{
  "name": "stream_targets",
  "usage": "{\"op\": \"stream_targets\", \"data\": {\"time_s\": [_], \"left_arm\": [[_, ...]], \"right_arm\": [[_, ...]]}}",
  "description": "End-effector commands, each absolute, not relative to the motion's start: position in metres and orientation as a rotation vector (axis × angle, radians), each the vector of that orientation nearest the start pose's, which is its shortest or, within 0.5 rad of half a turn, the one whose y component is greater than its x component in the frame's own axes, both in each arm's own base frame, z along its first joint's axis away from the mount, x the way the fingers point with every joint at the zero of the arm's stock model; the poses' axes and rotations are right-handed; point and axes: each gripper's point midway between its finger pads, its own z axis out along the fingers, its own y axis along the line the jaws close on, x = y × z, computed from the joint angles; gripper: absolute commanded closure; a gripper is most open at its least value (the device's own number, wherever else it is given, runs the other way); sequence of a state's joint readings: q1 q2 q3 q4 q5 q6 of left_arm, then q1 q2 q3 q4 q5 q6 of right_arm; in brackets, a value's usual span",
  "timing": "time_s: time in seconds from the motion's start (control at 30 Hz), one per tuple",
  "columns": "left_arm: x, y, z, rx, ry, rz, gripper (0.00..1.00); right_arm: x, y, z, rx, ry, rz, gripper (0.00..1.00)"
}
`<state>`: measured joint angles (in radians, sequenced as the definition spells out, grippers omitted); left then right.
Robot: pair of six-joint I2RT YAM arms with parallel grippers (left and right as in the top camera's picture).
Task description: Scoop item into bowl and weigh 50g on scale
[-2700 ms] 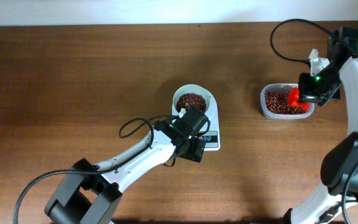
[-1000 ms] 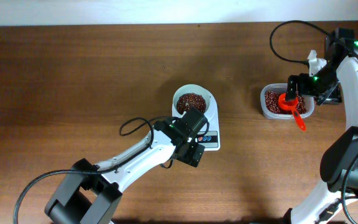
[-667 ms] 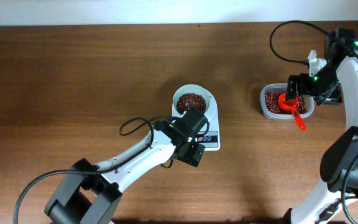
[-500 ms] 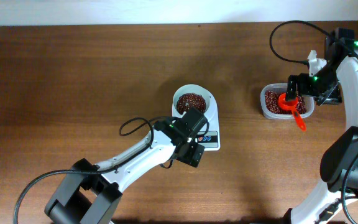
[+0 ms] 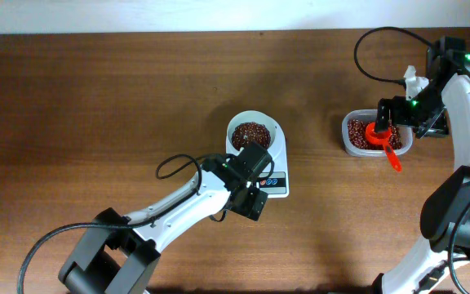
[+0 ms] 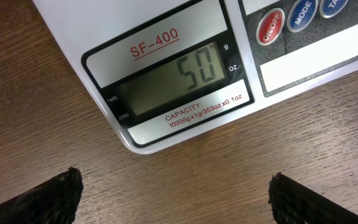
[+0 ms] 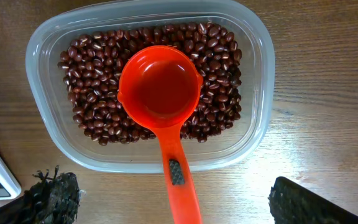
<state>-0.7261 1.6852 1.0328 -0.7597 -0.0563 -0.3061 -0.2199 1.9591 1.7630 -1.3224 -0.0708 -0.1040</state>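
Observation:
The white bowl (image 5: 251,135) stands on the scale (image 5: 278,155) and holds a heap of red-brown beans (image 5: 251,131). In the left wrist view the scale's (image 6: 166,37) display (image 6: 194,74) reads 50 g. My left gripper (image 5: 251,202) (image 6: 176,199) hovers open over bare wood at the scale's front edge. My right gripper (image 5: 400,114) (image 7: 171,190) stands open above the clear tub (image 7: 36,81) of beans (image 7: 92,118). An empty red scoop (image 7: 160,84) (image 5: 375,135) rests on those beans. Its handle passes between the wide-apart fingers without touching them.
The scoop handle (image 5: 394,161) sticks out over the tub's (image 5: 349,145) near rim onto the wooden table (image 5: 96,98). The scale's round buttons (image 6: 271,25) lie right of the display. Cables loop near both arms.
Early on, the right gripper was over the tub with the scoop; it has let go, leaving the scoop in the tub. Little moved in the last second.

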Motion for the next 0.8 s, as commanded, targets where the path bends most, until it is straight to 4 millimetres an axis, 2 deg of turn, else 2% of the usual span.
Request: {"op": "stream_targets", "data": {"time_s": [0.0, 0.03, 0.07, 0.1, 0.13, 0.2, 0.27, 0.3, 0.37, 0.43, 0.47, 0.6, 0.67, 0.73, 0.77], "left_arm": [[0.243, -0.204, 0.029, 0.633, 2.923, -0.043, 0.01], [0.243, -0.204, 0.029, 0.633, 2.923, -0.043, 0.01], [0.243, -0.204, 0.029, 0.633, 2.923, -0.043, 0.01], [0.243, -0.204, 0.029, 0.633, 2.923, -0.043, 0.01], [0.244, -0.204, 0.029, 0.633, 2.922, -0.043, 0.01], [0.243, -0.204, 0.029, 0.633, 2.922, -0.043, 0.01], [0.243, -0.204, 0.029, 0.633, 2.922, -0.043, 0.01], [0.243, -0.204, 0.029, 0.633, 2.922, -0.043, 0.01], [0.244, -0.204, 0.029, 0.633, 2.922, -0.043, 0.01], [0.244, -0.204, 0.029, 0.633, 2.922, -0.043, 0.01], [0.243, -0.204, 0.029, 0.633, 2.922, -0.043, 0.01], [0.243, -0.204, 0.029, 0.633, 2.923, -0.043, 0.01], [0.243, -0.204, 0.029, 0.633, 2.923, -0.043, 0.01], [0.243, -0.204, 0.029, 0.632, 2.923, -0.043, 0.01], [0.243, -0.204, 0.029, 0.633, 2.923, -0.043, 0.01]], "right_arm": [[0.378, -0.064, 0.132, 0.15, 3.053, 0.084, 0.01], [0.378, -0.061, 0.142, 0.134, 3.026, 0.077, 0.01], [0.377, -0.055, 0.161, 0.108, 2.975, 0.067, 0.01], [0.373, -0.047, 0.191, 0.075, 2.894, 0.052, 0.01], [0.362, -0.036, 0.233, 0.033, 2.776, 0.034, 0.01], [0.339, -0.024, 0.287, -0.014, 2.617, 0.017, 0.01], [0.298, -0.012, 0.349, -0.052, 2.411, 0.0, 0.01], [0.285, -0.011, 0.363, -0.052, 2.36, -0.007, 0.01], [0.242, -0.008, 0.402, -0.056, 2.2, -0.024, 0.01], [0.211, -0.005, 0.423, -0.058, 2.099, -0.035, 0.01], [0.204, -0.005, 0.424, -0.058, 2.09, -0.037, 0.01], [0.193, -0.004, 0.407, -0.06, 2.124, -0.038, 0.01], [0.186, -0.003, 0.388, -0.059, 2.159, -0.03, 0.01], [0.18, -0.001, 0.351, -0.061, 2.204, -0.016, 0.01], [0.181, -0.002, 0.339, -0.061, 2.209, -0.016, 0.01]]}}
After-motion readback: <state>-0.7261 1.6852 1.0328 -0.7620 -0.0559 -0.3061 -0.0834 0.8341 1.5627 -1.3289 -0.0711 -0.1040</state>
